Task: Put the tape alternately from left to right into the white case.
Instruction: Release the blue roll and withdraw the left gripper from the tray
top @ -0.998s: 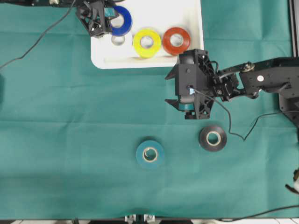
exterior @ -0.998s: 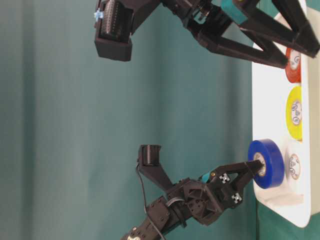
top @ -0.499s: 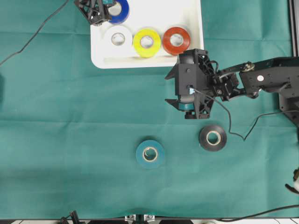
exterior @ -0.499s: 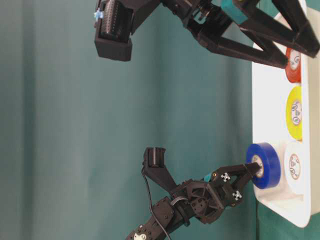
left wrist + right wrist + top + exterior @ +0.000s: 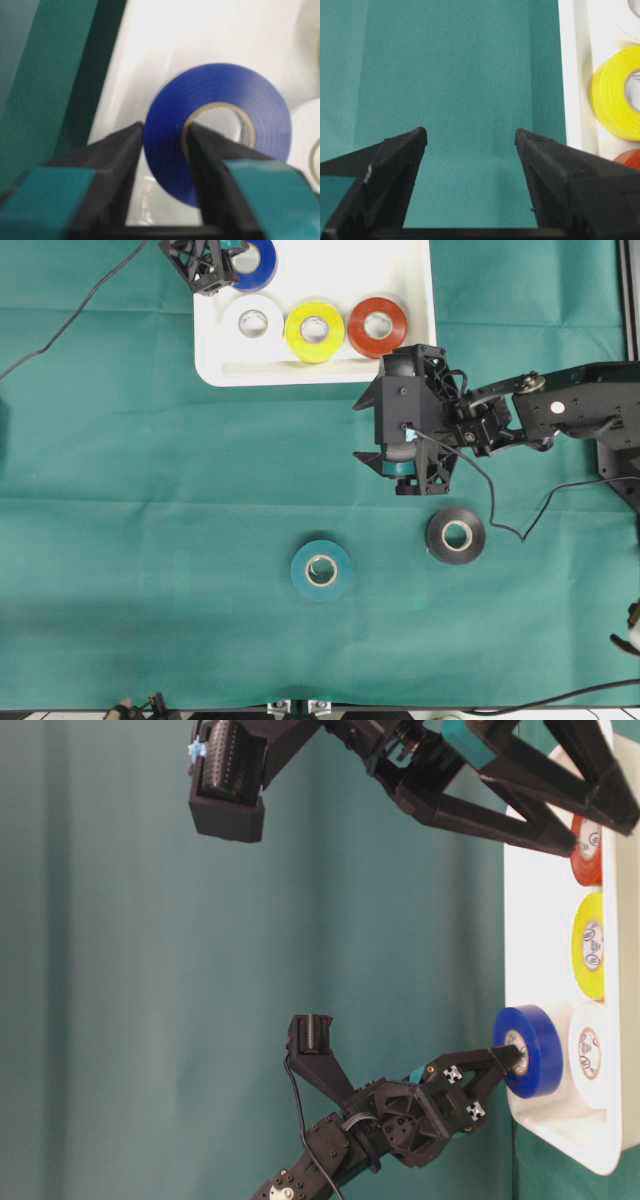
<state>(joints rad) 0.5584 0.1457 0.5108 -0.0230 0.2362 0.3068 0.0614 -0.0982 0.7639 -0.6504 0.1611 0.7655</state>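
Left arm reaching in from the upper left edge of the overhead view, its pincer [image 5: 167, 150] set over the far left part of the white case [image 5: 410, 270]; one finger [image 5: 120, 165] lies against the outer face of the blue roll [image 5: 220, 125] and the other passes through its pale core, so the roll's wall is pinched between them and held flat. In the table-level view the blue roll [image 5: 528, 1051] stands just beside the white roll [image 5: 590, 1055]; whether it touches the case floor cannot be told. Overhead, the blue roll [image 5: 256, 260] is cut off by the top edge and partly covered by the pincer [image 5: 205, 262]. Right arm extended from the right edge, level above the green worktop [image 5: 150, 520], just below the case's near rim; its pincer [image 5: 470, 150] stands wide with only cloth between the fingers. From above, the right pincer's finger tips show to the left of its own wrist housing. Inside the case, a row runs left to right: white roll [image 5: 253, 322], yellow roll [image 5: 314, 331], red-orange roll [image 5: 377, 327]. On the worktop, well apart from the case, lie the teal roll [image 5: 321, 570] and, to its right, the black roll [image 5: 455, 536], both flat. The case's far end lies outside every view.
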